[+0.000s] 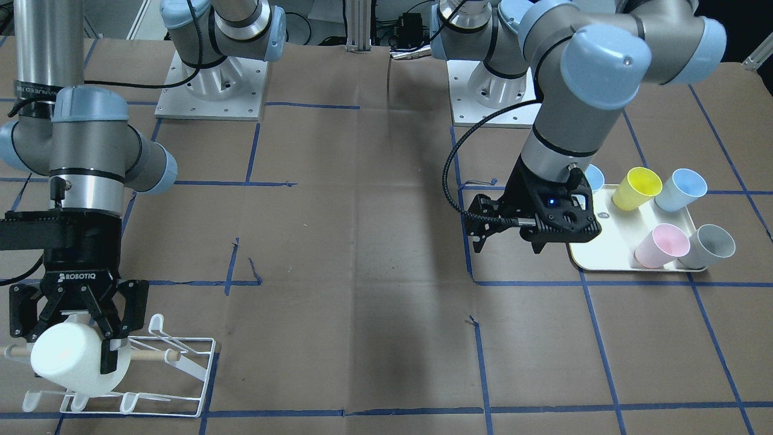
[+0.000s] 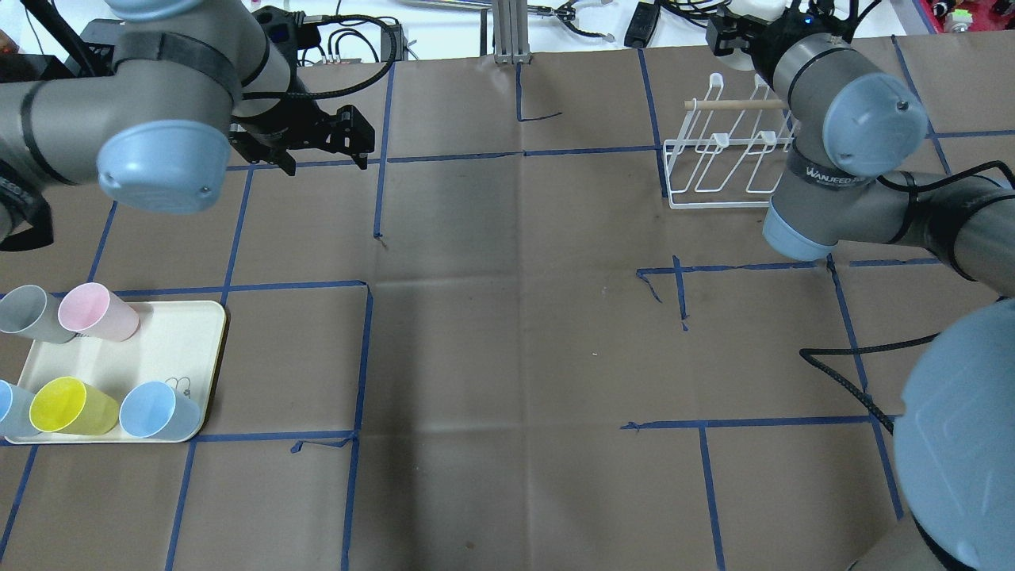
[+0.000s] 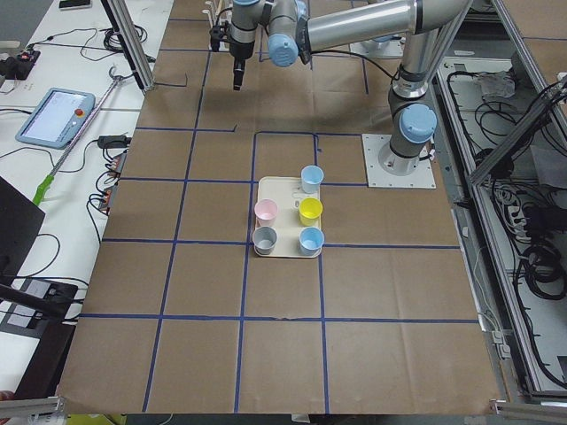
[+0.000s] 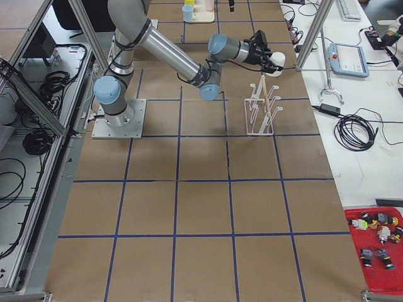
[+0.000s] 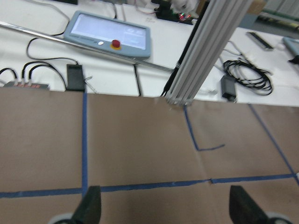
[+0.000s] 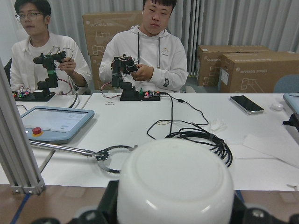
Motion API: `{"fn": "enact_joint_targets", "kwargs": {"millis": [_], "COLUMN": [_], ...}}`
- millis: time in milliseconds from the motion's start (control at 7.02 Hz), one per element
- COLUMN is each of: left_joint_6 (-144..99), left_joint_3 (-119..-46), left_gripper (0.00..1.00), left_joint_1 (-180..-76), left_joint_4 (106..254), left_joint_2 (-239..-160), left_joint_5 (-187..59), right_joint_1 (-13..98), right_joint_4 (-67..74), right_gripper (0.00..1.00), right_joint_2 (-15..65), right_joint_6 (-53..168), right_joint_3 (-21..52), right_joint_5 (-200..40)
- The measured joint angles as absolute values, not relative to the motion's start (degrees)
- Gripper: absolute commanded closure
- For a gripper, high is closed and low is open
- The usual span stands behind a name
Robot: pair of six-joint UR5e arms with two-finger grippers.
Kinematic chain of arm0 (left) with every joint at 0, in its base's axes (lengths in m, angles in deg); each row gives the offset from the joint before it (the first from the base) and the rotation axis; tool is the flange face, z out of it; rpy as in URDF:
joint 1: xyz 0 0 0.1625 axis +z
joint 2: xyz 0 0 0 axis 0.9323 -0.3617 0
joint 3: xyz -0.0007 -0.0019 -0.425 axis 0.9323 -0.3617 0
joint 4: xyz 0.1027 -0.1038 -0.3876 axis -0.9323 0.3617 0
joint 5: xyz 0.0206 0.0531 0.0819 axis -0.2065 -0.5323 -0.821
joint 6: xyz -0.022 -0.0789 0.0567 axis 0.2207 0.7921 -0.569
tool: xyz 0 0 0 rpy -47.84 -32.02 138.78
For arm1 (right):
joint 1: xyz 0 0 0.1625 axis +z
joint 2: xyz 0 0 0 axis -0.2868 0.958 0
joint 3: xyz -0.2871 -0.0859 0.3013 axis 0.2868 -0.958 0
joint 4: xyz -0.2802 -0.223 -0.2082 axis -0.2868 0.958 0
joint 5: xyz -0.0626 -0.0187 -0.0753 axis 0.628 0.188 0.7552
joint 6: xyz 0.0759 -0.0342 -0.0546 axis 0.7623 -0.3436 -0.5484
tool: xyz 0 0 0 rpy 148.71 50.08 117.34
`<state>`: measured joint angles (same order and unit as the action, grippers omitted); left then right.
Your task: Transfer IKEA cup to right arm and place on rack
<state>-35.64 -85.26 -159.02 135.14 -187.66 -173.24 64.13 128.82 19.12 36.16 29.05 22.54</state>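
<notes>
**White cup held over the rack**

Seen from across the brown-paper table [image 1: 362, 272], the right arm's black two-fingered gripper [image 1: 72, 344] is at eight o'clock. It is clamped round a white plastic cup [image 1: 69, 365] tipped on its side just over the white wire rack [image 2: 725, 143]. I cannot tell whether the two touch. Towards three o'clock, the left arm's black two-finger gripper [image 5: 167, 207] hangs spread wide and empty. A cream tray [image 1: 604, 257] of coloured cups [image 1: 637, 188] lies on that side.

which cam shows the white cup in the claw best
Exterior front-facing: the white cup shows nearly whole, gripped in the right claw at the rack. The right wrist view shows only its base, close up. Exterior right shows it small and far; in the overhead the arm hides most of it.
</notes>
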Motion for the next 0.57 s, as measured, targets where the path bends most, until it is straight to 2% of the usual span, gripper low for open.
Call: {"fn": "enact_joint_targets", "kwargs": {"millis": [285, 570], "left_joint_6": [-35.86, -37.03], "left_joint_3": [-82.88, -82.71], "left_gripper": [0.03, 0.03], "left_joint_1": [-158.88, -158.52], "left_joint_4": [144.98, 146.41], "left_joint_2": [-184.27, -182.50], "left_joint_5": [-173.60, -174.49], "right_joint_1": [63.42, 64.23], "right_joint_4": [130.67, 133.03], "right_gripper": [0.83, 0.83], "right_joint_2": [15.58, 12.35], "right_joint_6": [34.36, 34.30], "right_joint_3": [26.24, 25.16], "right_joint_5": [22.91, 23.02]}}
